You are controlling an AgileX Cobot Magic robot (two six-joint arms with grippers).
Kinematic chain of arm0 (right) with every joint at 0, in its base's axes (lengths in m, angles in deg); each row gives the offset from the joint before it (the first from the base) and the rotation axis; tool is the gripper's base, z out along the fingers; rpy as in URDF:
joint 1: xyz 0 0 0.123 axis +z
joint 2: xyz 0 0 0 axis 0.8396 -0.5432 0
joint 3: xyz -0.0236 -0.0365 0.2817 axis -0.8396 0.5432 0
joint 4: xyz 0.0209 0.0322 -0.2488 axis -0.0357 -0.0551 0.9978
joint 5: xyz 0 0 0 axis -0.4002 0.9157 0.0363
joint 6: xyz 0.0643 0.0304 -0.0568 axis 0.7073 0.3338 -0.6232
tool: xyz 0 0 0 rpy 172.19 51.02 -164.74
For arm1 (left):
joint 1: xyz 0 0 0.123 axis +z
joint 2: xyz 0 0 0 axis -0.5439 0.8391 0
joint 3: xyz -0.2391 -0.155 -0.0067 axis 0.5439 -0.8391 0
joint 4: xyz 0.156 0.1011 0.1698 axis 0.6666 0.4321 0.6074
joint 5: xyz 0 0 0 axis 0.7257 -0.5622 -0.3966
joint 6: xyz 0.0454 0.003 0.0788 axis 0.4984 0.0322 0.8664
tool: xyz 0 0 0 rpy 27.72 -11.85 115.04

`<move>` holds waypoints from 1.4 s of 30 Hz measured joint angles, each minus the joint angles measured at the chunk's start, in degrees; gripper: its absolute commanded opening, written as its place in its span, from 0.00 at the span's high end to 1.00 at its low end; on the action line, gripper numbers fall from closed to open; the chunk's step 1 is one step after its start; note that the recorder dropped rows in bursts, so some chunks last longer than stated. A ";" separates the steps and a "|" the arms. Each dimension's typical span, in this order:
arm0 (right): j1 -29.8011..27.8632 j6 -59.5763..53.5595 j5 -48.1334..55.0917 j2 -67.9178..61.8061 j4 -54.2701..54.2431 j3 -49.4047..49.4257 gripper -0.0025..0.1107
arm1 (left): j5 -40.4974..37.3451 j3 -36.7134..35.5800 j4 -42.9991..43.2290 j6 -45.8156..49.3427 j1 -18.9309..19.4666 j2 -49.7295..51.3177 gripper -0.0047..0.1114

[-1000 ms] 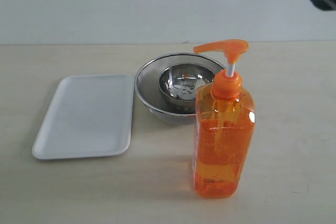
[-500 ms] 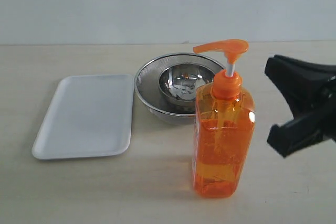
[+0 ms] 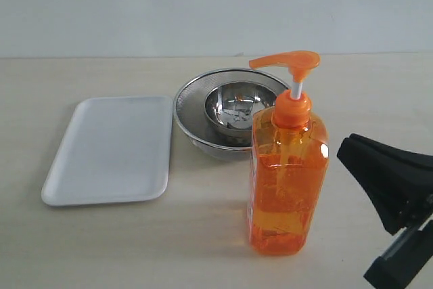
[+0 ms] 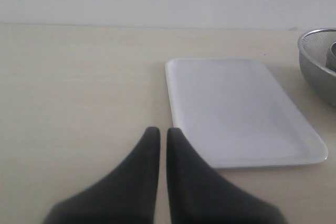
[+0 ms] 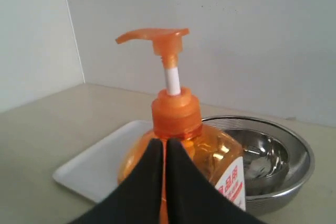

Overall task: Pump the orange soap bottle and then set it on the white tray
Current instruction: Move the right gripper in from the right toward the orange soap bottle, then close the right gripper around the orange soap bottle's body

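The orange soap bottle (image 3: 287, 187) stands upright on the table, its pump head (image 3: 287, 62) raised on the white stem. In the right wrist view the orange soap bottle (image 5: 210, 150) fills the middle, label toward the bowls. My right gripper (image 3: 346, 149) hangs low to the bottle's right, apart from it. Seen from its own wrist, the right gripper (image 5: 164, 142) is shut and empty, tips level with the bottle's shoulder. The white tray (image 3: 108, 150) lies flat and bare to the left. My left gripper (image 4: 159, 131) is shut and empty, above the table, well short of the white tray (image 4: 236, 108).
Two nested steel bowls (image 3: 230, 109) sit behind the bottle, right of the tray. The outer bowl's rim (image 4: 320, 61) also shows in the left wrist view, and the steel bowls (image 5: 273, 150) show past the bottle in the right one. A pale wall backs the table.
My right gripper has come down from the top right corner to the lower right, beside the bottle. Bottle, tray and bowls have not moved.
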 measured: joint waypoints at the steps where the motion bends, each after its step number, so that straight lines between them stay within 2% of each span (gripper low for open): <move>1: 0.10 0.39 0.75 0.00 0.00 0.00 0.98 | 0.00 0.00 0.00 0.00 0.00 0.00 0.92; 5: 0.10 0.62 3.62 -0.10 -1.82 0.00 0.85 | 0.00 0.00 0.00 0.00 0.00 0.00 0.92; 7: 0.10 0.62 4.30 -0.10 -2.26 0.13 0.62 | 0.00 0.00 0.00 0.00 0.00 0.00 0.92; 8: 0.10 0.62 5.28 -0.10 -2.36 0.13 0.55 | 0.00 0.00 0.00 0.00 0.00 0.00 0.92; 9: 0.10 0.62 5.85 -0.10 -2.36 0.13 0.42 | 0.00 0.00 0.00 0.00 0.00 0.00 0.92; 10: 0.10 0.62 6.90 -0.10 -1.59 0.13 0.35 | 0.00 0.00 0.00 0.00 0.00 0.00 0.92; 11: 0.10 0.62 7.49 -0.10 -0.90 0.13 0.24 | 0.00 0.00 0.00 0.00 0.00 0.00 0.92; 13: 0.10 1.30 8.48 -0.10 1.05 0.13 0.09 | 0.00 0.00 0.00 0.00 0.00 0.00 0.92; 14: 0.10 1.89 8.92 -0.10 2.32 0.13 0.05 | 0.00 0.00 0.00 0.00 0.00 0.00 0.92; 20: 0.10 3.82 9.90 -0.10 4.44 0.13 0.05 | 0.00 0.00 0.00 0.00 0.00 0.00 0.92; 22: 0.10 3.91 10.45 -0.10 2.67 0.13 0.05 | 0.00 0.00 0.00 0.00 0.00 0.00 0.92; 26: 0.10 1.59 18.76 -1.01 -2.58 -5.20 0.05 | 0.00 0.00 0.00 0.00 0.00 0.00 0.92; 28: 0.10 0.99 18.50 -4.79 -3.67 -5.90 0.05 | 0.00 0.00 0.00 0.00 0.00 0.00 0.92; 35: 0.10 4.33 4.99 -22.63 -3.20 -6.22 0.05 | 0.00 0.00 0.00 0.00 0.00 0.00 0.92; 42: 0.10 6.43 -6.14 -30.01 -1.37 -6.35 0.05 | 0.00 0.00 0.00 0.00 0.00 0.00 0.92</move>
